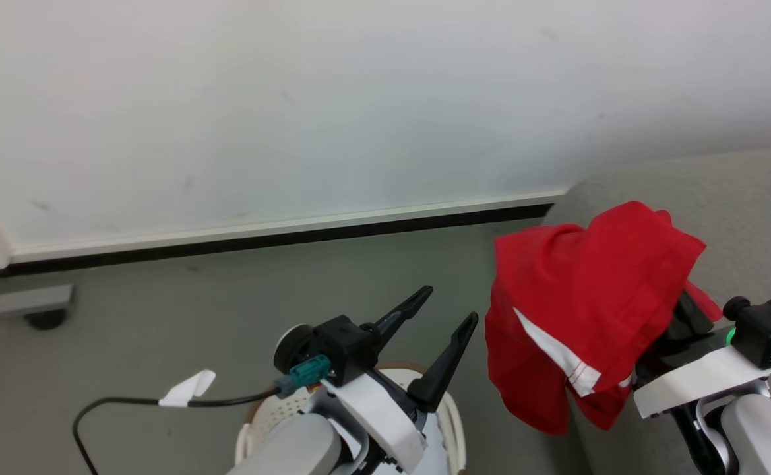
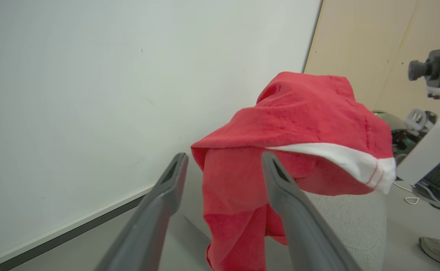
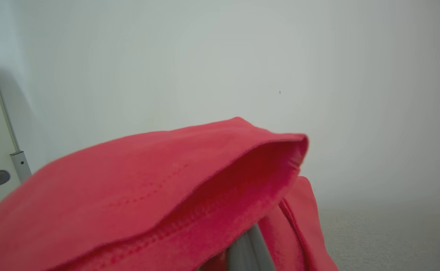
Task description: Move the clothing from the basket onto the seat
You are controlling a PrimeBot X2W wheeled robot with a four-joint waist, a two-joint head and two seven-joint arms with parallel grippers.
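Trailing across the lower left of the head view, a black cable (image 1: 115,401) with a white tag (image 1: 187,389) runs over the grey floor (image 1: 194,297) towards the left arm. Right of it, at bottom centre, the left gripper (image 1: 450,303) points up and to the right, its two dark fingers spread wide with nothing between them. Beneath that arm sits the basket (image 1: 273,410); its perforated white wall and brown rim are partly covered by the arm, which hides the inside. Further right, the clothing (image 1: 589,290) hangs in the air, clear of the basket and draped like a hood over the right gripper (image 1: 688,315), with its white stripe (image 1: 556,353) running down the lower fold. A short piece of dark finger shows under the red cloth, and that gripper is clamped on the fabric. At the far right, the seat (image 1: 741,218) lies behind and below the garment; whether the hanging folds touch its rounded edge is unclear.
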